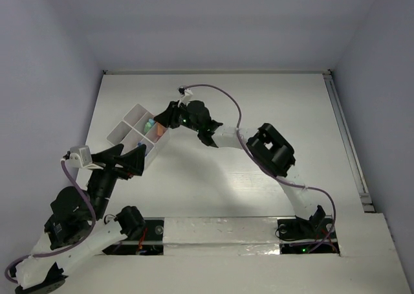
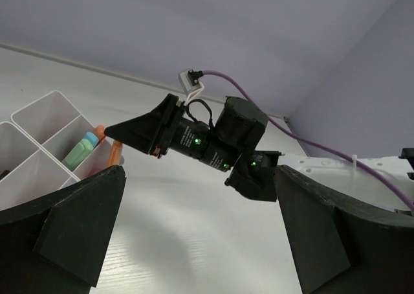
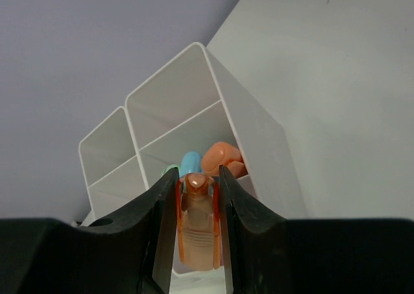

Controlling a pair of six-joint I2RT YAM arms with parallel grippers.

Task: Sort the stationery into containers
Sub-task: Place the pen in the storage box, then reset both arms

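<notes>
With the right gripper (image 3: 197, 177) clamped on the orange marker (image 3: 196, 236) just above the containers (image 3: 174, 93), seemingly over the compartment next to the green and blue markers, it should lower straight in before releasing, while the left gripper (image 1: 131, 153) hangs wide open and empty nearby.

the containers (image 1: 128, 122) stand left on the table (image 1: 272, 106), markers (image 1: 153, 127) in one compartment, the left hand (image 1: 127, 153) just before them.

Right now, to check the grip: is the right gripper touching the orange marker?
Touching. Right wrist view: the right gripper clamps the orange marker between both fingers, no gap either side.
</notes>
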